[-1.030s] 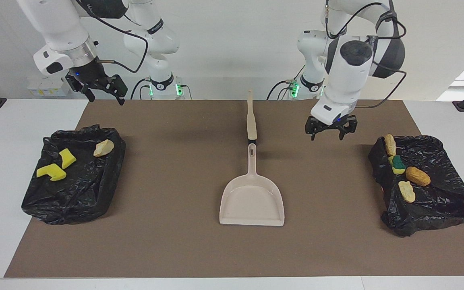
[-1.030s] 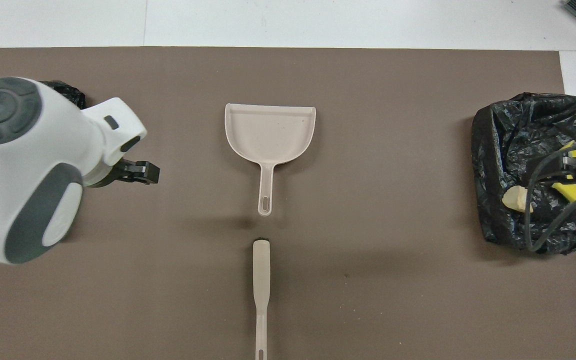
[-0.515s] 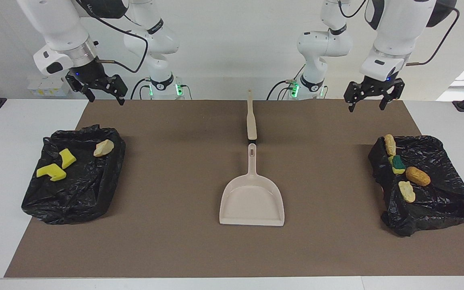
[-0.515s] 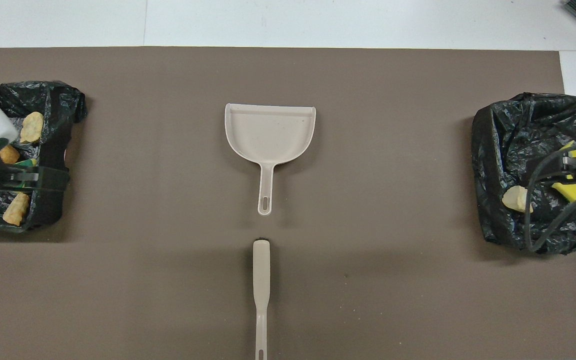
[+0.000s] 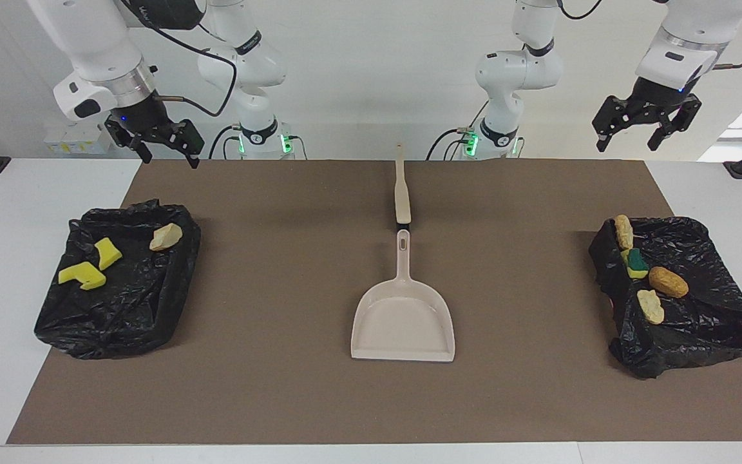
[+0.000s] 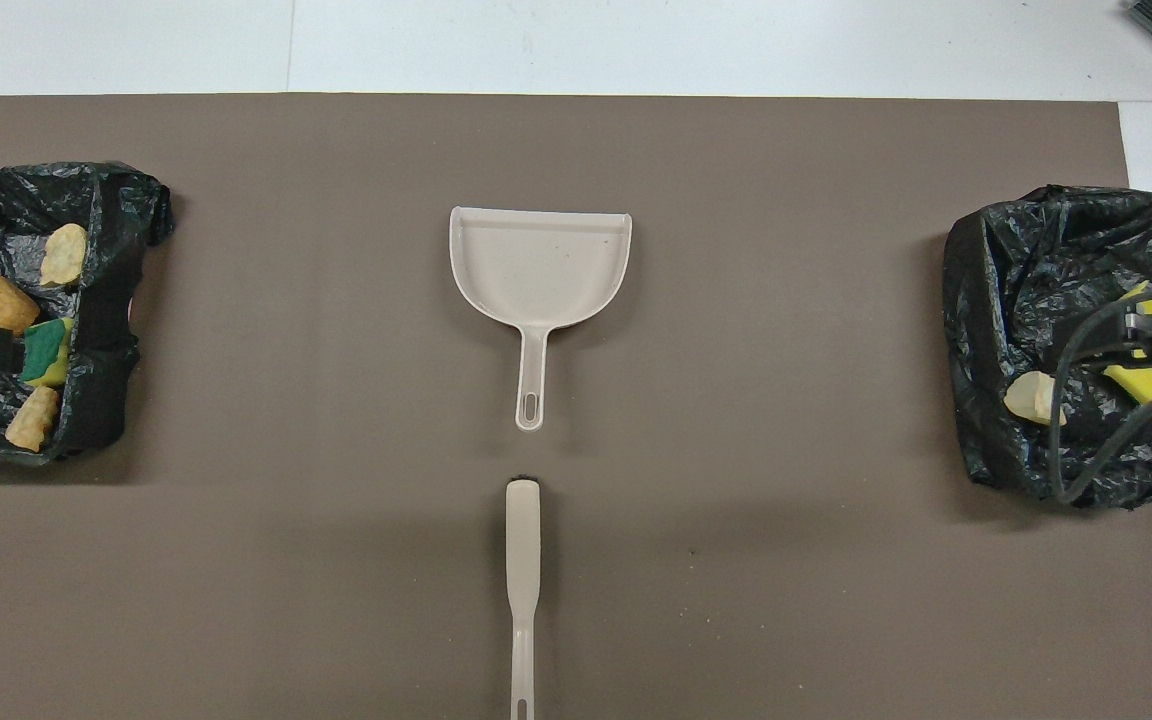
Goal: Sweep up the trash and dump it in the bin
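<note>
Pulled up and away: left gripper (image 5: pixel 644 121), released, above the bin (image 5: pixel 719 322) holding four trash pieces (image 5: pixel 667 281). Right gripper (image 5: pixel 155 138) waiting, released. Job seemingly finished.

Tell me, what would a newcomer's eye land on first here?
Probably the beige dustpan in the middle of the brown mat, with the brush just nearer the robots. Next, the two black-bagged bins, one at each end of the table, dotted with yellow sponge pieces and bread-like lumps.
</note>
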### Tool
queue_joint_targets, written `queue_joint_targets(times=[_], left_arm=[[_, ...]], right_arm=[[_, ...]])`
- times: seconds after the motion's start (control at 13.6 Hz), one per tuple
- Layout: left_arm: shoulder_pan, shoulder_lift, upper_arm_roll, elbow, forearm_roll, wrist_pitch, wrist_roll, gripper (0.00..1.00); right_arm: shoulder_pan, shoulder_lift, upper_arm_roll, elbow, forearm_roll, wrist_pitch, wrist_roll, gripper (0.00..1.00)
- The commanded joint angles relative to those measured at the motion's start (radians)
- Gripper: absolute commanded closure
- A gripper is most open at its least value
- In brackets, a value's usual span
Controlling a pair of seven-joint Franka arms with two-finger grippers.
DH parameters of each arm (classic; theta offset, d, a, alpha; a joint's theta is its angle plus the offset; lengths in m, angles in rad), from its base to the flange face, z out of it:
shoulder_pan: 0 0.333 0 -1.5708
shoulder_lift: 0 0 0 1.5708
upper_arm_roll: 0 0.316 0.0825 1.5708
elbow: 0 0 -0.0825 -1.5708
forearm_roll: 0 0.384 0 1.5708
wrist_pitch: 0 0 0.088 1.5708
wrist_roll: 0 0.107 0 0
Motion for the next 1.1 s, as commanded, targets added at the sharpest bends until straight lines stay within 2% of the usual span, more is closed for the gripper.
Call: queue_joint_targets(times=[0.0,0.29,0.52,1.03], left_arm=[[0.014,0.022,-0.009,0.041,-0.042,-0.036,0.028,0.0],[0.014,0.025,-0.004,0.024,-0.045,-0.026,0.057,0.0],[0.016,0.001,-0.001,-0.02,-0.045,-0.017,0.057,0.0],[0.014,0.008,0.0,-0.011,-0.036,-0.007,0.057,0.0]], right_arm=[[-0.004,-0.022,-0.001,-0.026,0.018,0.024,-0.007,0.0],[-0.004,-0.022,-0.001,-0.026,0.018,0.024,-0.007,0.0],[-0.004,-0.022,-0.001,-0.026,0.018,0.024,-0.007,0.0],[-0.005,-0.022,-0.001,-0.026,0.018,0.024,-0.007,0.0]])
